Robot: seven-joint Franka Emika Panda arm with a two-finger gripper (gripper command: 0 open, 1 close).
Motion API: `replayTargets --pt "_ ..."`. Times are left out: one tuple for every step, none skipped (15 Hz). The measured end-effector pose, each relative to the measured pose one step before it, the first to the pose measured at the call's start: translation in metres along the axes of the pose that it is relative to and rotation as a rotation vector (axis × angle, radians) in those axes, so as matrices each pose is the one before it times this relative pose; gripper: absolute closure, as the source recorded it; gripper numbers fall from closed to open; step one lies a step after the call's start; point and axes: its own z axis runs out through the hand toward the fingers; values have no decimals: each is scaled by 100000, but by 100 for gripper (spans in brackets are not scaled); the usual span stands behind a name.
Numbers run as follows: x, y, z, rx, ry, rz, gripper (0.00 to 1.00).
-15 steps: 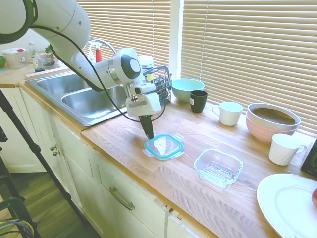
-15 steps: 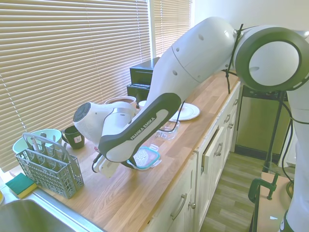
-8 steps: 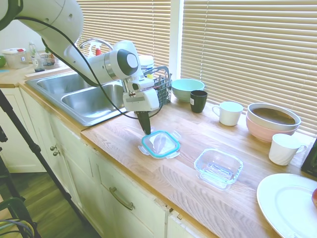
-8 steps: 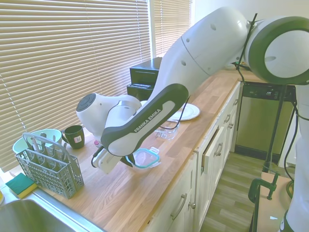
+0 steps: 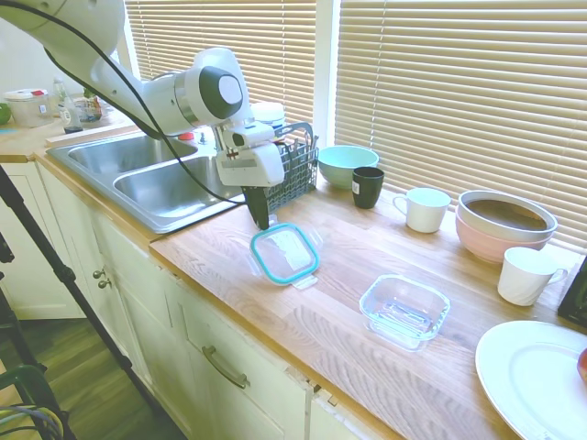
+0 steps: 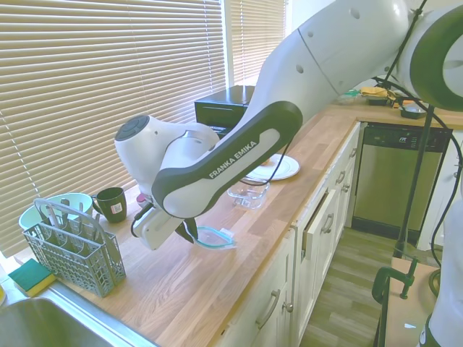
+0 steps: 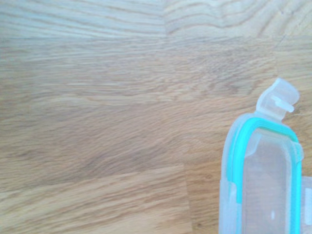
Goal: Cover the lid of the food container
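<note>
The lid (image 5: 285,254), clear with a teal rim, hangs tilted just above the wooden counter (image 5: 229,247). My gripper (image 5: 260,220) is shut on its edge nearest the sink. In the second exterior view the lid (image 6: 215,236) hangs tilted down from the gripper (image 6: 187,234), off the wood. The wrist view shows one corner of the lid (image 7: 265,180) with a snap tab over bare wood. The food container (image 5: 404,311), a clear glass dish, sits open and empty on the counter to the lid's right, a hand's width away, and shows behind the arm as the food container (image 6: 248,194).
A wire cutlery basket (image 5: 298,165) stands just behind the gripper, beside the sink (image 5: 156,179). A teal bowl (image 5: 347,165), dark mug (image 5: 368,187), white mugs (image 5: 423,209), stacked pink bowl (image 5: 504,225) and white plate (image 5: 537,376) line the back and right.
The gripper has risen and drawn back toward the sink with the lid. The lid has come off the counter and now hangs tilted. The food container has not moved.
</note>
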Motion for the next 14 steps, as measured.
replayTargets --pt "197 338 -654 1203 -836 7 100" --pt "258 379 -649 1205 -758 -101 100" --pt "265 364 -656 1322 -982 -240 100" --pt "190 450 -486 933 -906 -434 100" --pt "95 479 -403 819 -1068 -488 100" --pt "137 452 -477 1000 -936 -483 100" --pt "83 431 -502 987 -714 -598 100" --pt "16 388 -498 1075 -856 -618 100" --pt "105 333 -539 1192 -711 -737 100" --pt "101 307 -504 1040 -575 -489 100" --pt "37 312 -340 729 -594 -372 100" --pt "-40 299 -304 594 -689 -334 100" --pt "-81 208 -280 617 -567 -372 100" --pt "-53 98 -368 814 -648 -529 100"
